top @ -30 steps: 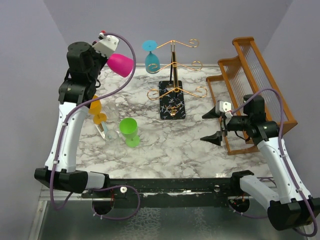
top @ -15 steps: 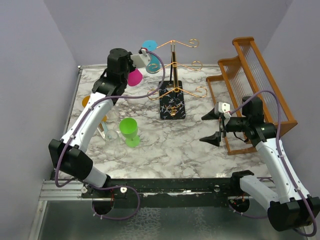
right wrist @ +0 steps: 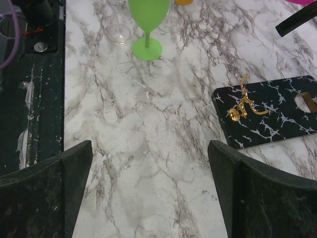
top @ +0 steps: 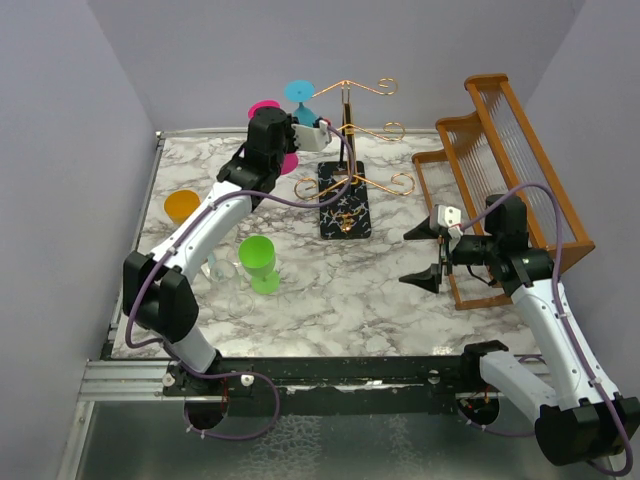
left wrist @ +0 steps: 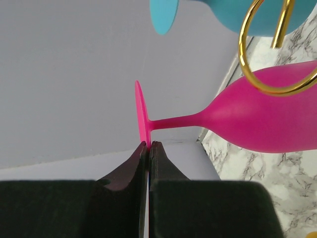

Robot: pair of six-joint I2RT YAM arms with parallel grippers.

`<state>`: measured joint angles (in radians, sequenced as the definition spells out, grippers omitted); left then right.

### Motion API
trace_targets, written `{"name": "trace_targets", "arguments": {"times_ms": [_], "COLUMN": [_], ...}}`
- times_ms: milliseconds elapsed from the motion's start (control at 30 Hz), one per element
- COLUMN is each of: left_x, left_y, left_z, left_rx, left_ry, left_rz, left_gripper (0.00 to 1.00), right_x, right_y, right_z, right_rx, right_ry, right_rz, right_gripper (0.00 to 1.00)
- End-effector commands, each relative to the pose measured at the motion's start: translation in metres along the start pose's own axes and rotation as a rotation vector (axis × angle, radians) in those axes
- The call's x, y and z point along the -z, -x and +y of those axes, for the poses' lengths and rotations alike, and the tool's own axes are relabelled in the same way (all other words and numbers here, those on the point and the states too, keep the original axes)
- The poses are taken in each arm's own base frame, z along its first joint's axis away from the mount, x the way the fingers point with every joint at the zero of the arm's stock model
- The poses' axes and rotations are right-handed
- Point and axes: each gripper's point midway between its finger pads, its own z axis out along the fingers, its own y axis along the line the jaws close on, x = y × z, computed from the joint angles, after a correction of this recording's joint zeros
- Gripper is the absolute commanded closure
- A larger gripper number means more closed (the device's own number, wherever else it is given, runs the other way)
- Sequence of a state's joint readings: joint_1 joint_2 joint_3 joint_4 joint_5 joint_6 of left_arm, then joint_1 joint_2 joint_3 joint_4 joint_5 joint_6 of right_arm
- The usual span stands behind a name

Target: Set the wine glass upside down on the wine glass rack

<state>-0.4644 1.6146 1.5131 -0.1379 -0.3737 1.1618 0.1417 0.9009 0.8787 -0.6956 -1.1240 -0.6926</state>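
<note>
1. left end effector (left wrist: 148, 148) pinches the pink wine glass (left wrist: 257, 119) by its foot's rim; the glass is upside down beside the rack (top: 345, 215) arm.
2. right end effector (top: 424, 252) open, empty.
3. looks light, stiff and slick; the stem seems a surer hold.

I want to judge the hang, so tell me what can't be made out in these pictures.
Top view: the left arm covers most of the pink wine glass; whether it touches the gold rack cannot be told.
Left wrist view: the blue glass is cut off by the top edge.
Right wrist view: the green glass's bowl and the rack's black base run off the frame.
</note>
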Motion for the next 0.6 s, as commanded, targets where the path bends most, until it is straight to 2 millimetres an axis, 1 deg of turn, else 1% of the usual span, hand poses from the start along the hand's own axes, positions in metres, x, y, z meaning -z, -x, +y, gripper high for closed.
{"name": "trace_targets", "arguments": {"times_ms": [0, 167, 233, 300, 567], "left_x": [-0.005, -0.013, -0.012, -0.021, -0.021], "left_y": [0.031, 0.05, 0.057, 0.064, 0.088], "left_z": [0.017, 0.011, 0.013, 0.002, -0.005], "left_rx": [-0.019, -0.054, -0.06, -0.074, -0.086], "left_ry": [0.049, 0.04, 0.047, 0.026, 0.019], "left_rz": [-0.092, -0.133, -0.15, -0.158, -0.196], "left_gripper": [1.0, 1.0, 1.0, 1.0, 1.0], "right_x": [0.002, 0.002, 0.003, 0.003, 0.003], "right_y": [0.002, 0.002, 0.001, 0.001, 0.0], "right_z": [-0.003, -0.005, -0.006, -0.006, -0.007], "right_rx": [0.016, 0.017, 0.015, 0.015, 0.013], "right_ry": [-0.02, -0.028, -0.035, -0.036, -0.04], "right_rz": [-0.01, -0.007, -0.005, -0.007, -0.007], "right_gripper": [0.0, 0.0, 0.0, 0.0, 0.0]}}
